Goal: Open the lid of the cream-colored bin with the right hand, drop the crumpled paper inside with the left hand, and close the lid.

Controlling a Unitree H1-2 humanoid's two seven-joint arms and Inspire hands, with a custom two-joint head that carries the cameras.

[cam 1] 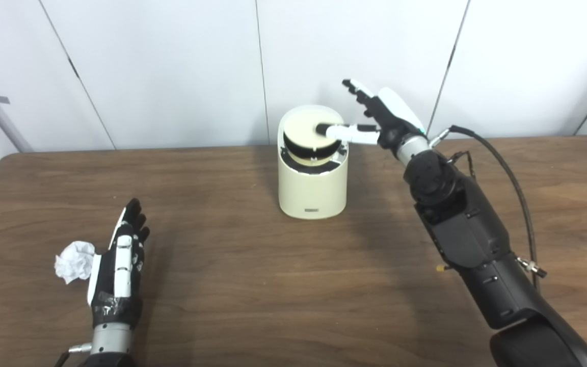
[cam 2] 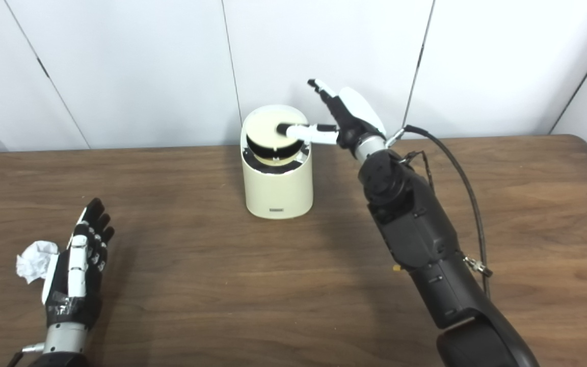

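The cream-colored bin [cam 1: 313,188] stands at the back middle of the table. Its round lid [cam 1: 310,135] is tilted partway, with a dark gap showing under it. My right hand [cam 1: 375,114] hovers just right of the bin top, fingers spread and pointing away to the left, with its thumb lying on the lid. It holds nothing. The crumpled paper [cam 1: 74,261] lies on the table at the front left. My left hand [cam 1: 120,265] hovers open right beside it, on its right side, fingers straight and pointing away.
The brown wooden table [cam 1: 273,285] runs across the whole view. White wall panels [cam 1: 171,66] stand directly behind the bin. A black cable [cam 1: 515,178] loops along the right forearm.
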